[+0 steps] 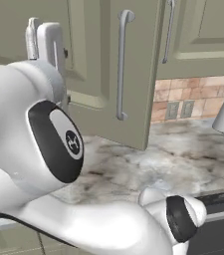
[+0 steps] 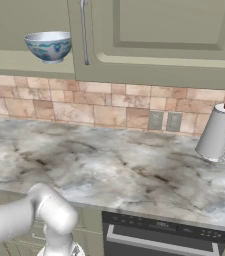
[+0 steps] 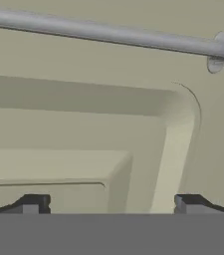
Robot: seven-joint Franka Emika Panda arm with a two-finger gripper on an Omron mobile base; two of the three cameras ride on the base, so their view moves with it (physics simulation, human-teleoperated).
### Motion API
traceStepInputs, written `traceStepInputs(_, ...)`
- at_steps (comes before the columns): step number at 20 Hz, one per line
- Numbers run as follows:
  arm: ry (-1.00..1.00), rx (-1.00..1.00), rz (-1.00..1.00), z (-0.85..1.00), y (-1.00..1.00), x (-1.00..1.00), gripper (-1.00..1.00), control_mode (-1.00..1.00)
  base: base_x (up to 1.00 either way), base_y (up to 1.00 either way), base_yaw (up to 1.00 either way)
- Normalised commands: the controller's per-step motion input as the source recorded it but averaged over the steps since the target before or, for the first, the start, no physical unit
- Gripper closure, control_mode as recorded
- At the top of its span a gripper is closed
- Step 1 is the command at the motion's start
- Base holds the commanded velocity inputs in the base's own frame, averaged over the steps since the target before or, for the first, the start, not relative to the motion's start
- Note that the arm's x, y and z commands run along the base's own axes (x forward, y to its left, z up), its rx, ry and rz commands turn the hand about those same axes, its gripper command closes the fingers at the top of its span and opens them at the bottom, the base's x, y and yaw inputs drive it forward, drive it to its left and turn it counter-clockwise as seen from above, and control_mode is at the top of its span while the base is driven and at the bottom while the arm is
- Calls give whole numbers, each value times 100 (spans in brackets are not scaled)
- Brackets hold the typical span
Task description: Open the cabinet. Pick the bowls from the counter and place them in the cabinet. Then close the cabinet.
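My arm rises from the lower part of the left base view, its big white elbow filling the nine o'clock side, and the hand reaches up to eleven o'clock, where my gripper (image 1: 44, 37) sits right up against the face of the open cabinet door (image 1: 108, 74). In the hand view my two finger tips (image 3: 31, 204) stand as wide apart as they go, with nothing between them; beyond them lies the door's recessed panel, and its bar handle (image 3: 108, 34) runs across at twelve o'clock, well clear of the tips. Counting things: I see one bowl (image 2: 49, 46), the white one with the blue pattern, sitting upright on the cabinet shelf (image 2: 29, 62) at eleven o'clock in the right base view; one swung-out door; two long silver handles in the left base view, the open door's (image 1: 122, 64) and the neighbouring closed door's (image 1: 169, 30) at one o'clock. The counter (image 2: 109, 165) stretches below, marble-veined. At three o'clock a pale grey cylindrical container (image 2: 216, 132) stands on the counter against the tan tiled backsplash (image 2: 84, 107), beside two wall outlets (image 2: 165, 121). Near five o'clock a dark appliance panel (image 2: 159, 232) sits under the counter's front edge.
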Motion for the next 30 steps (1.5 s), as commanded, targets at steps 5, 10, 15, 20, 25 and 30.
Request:
traceStepInputs(5,-39,23,0,-41,-33,100,-100,-100,0,0,0)
traceStepInputs(10,-61,15,14,-83,-30,100,-100,-100,0,0,0)
traceStepInputs(15,-61,0,12,-100,0,100,-100,-100,0,0,0)
traceStepInputs(20,-13,8,0,-73,-1,100,-100,-100,0,0,0)
traceStepInputs(25,-2,12,0,-7,0,100,-100,-100,0,0,0)
traceStepInputs(30,1,10,0,30,1,100,-100,-100,0,0,0)
